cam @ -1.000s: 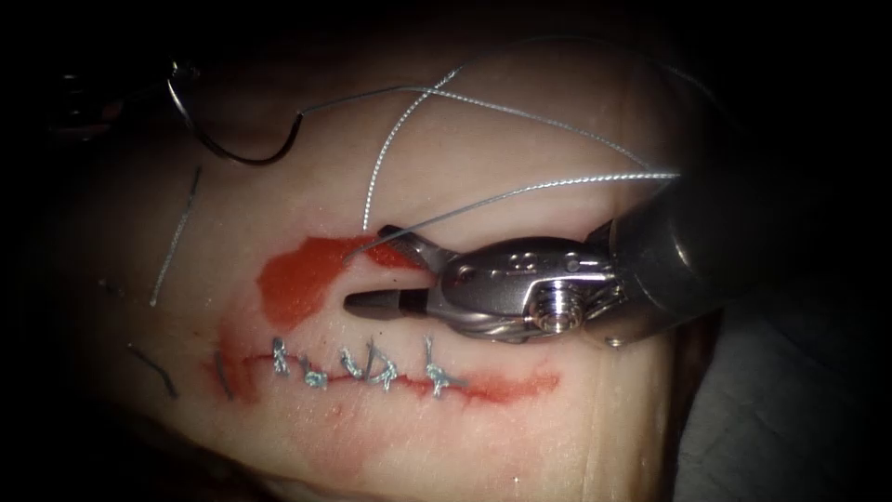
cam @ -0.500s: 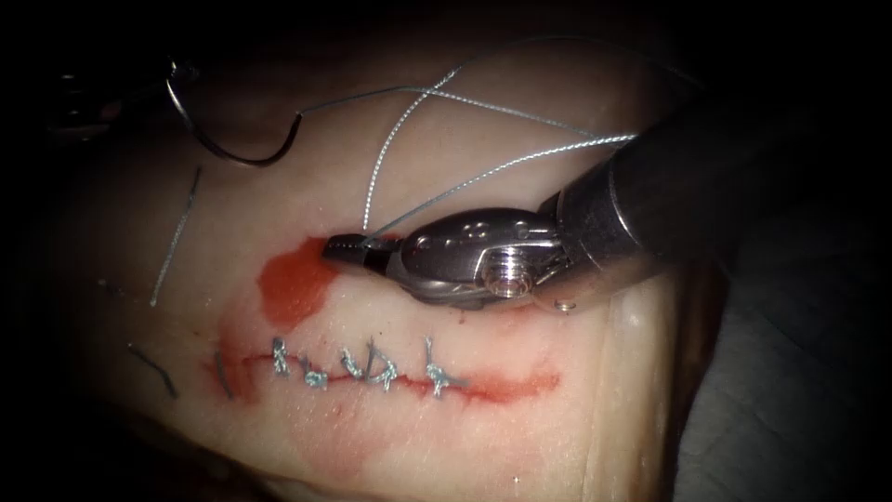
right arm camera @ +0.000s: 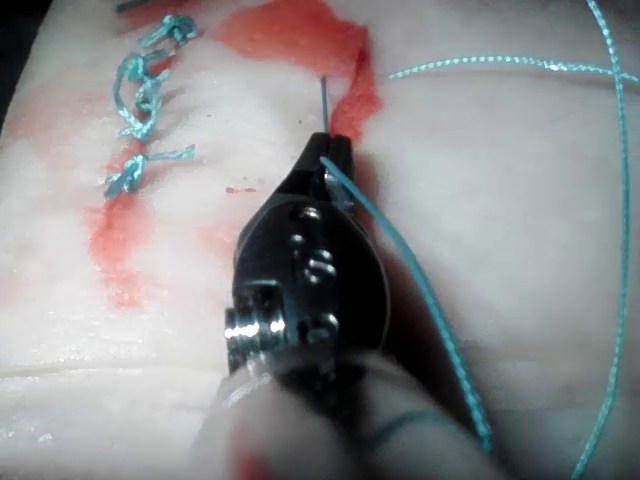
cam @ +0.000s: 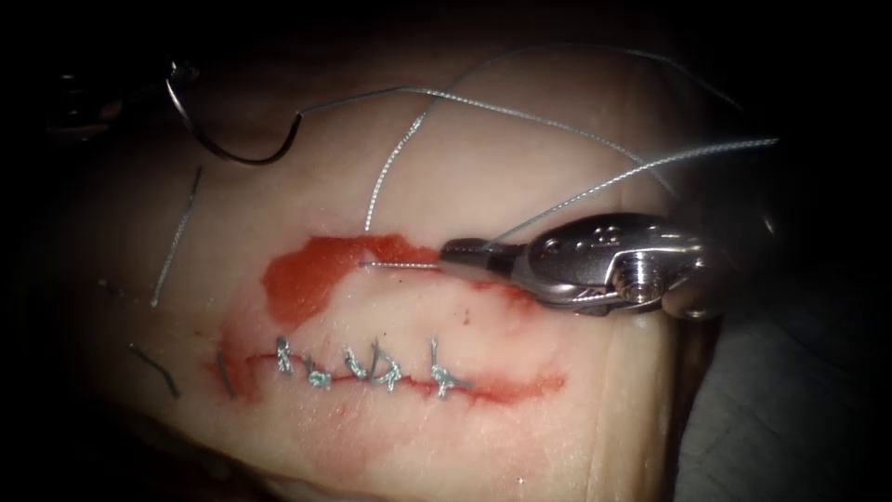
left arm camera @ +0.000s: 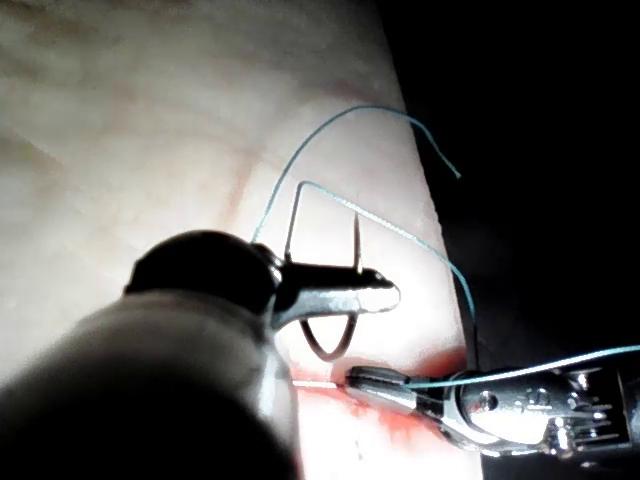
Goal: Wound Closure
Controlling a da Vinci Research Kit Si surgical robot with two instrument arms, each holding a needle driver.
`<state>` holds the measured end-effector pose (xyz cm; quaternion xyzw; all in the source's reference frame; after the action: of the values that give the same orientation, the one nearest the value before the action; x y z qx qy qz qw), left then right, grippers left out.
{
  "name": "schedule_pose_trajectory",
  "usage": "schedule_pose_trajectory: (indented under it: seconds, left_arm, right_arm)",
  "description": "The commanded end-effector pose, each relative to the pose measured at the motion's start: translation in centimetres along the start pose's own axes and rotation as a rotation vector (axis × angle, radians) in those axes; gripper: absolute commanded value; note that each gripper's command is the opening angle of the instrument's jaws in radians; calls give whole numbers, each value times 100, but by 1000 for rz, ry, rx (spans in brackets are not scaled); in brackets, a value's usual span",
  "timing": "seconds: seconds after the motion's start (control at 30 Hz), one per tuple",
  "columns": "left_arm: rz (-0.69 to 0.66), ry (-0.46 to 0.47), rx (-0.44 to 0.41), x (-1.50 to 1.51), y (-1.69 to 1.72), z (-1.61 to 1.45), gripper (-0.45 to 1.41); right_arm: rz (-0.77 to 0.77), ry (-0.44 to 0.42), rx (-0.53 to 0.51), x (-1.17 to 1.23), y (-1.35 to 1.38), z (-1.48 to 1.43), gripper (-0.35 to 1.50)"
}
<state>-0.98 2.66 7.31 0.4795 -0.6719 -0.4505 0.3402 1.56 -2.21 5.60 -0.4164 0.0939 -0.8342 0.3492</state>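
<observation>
At the far left my left tool (cam: 177,74) sat in shadow above the tissue (cam: 520,446), jaws clamped on the curved needle (cam: 237,153) near one end, I think, though that corner was too dark to be sure. In my left wrist view the tool (left arm camera: 375,292) gripped the needle (left arm camera: 325,345) with the arc hanging free, out of the tissue. A loose cut end of thread (cam: 177,237) lay left of the red fluid (cam: 311,270). Along the cut (cam: 502,389) sat my finished stitches (cam: 372,367). The thread (cam: 520,113) ran from the needle's tail across the tissue to the right. My right tool (cam: 462,249) had drawn back to the right since a moment before, jaws closed on the thread, with a short taut stretch running left from the tip into the red fluid. My right wrist view showed its tip (right arm camera: 330,150) pinching the thread (right arm camera: 400,240).
</observation>
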Motion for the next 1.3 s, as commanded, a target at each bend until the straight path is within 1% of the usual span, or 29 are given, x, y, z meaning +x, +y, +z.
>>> schedule_pose_trajectory:
  seconds: [0.03, 0.23, 0.27, 0.3, 0.47, 0.57, 0.63, 0.87, 1.03, 1.13, 1.23, 1.3]
  left_arm:
    - [2, 0, 1, -1, 7, 4, -45]
    - [2, 0, 0, -1, 7, 4, -45]
    - [2, 0, 0, -1, 7, 4, -45]
    - [2, 0, 0, -1, 7, 4, -45]
    - [2, 0, 0, -1, 7, 4, -45]
    - [2, -1, 0, -1, 7, 4, -45]
    - [3, -1, 0, 0, 8, 5, -45]
    - [3, -1, -1, 0, 8, 5, -45]
    - [2, 0, 0, -1, 7, 4, -45]
    - [2, 0, 0, -1, 7, 4, -45]
    - [2, -1, 0, -1, 7, 5, -45]
    - [2, -1, 0, -1, 8, 5, -45]
  right_arm:
    - [18, 3, 24, 13, -12, -14, -35]
    - [72, -26, 122, 45, -50, -85, -35]
    - [82, -30, 163, 58, -65, -113, -35]
    - [82, -30, 163, 58, -65, -113, -35]
    - [117, -38, 259, 90, -101, -178, -35]
    - [125, -30, 300, 103, -116, -207, -35]
    - [139, -28, 332, 110, -123, -221, -35]
    - [172, -18, 367, 115, -124, -241, -35]
    - [183, -23, 397, 125, -135, -256, -35]
    - [189, -11, 417, 131, -139, -262, -35]
    - [213, -6, 400, 127, -136, -260, -35]
    - [236, -45, 381, 121, -129, -255, -35]
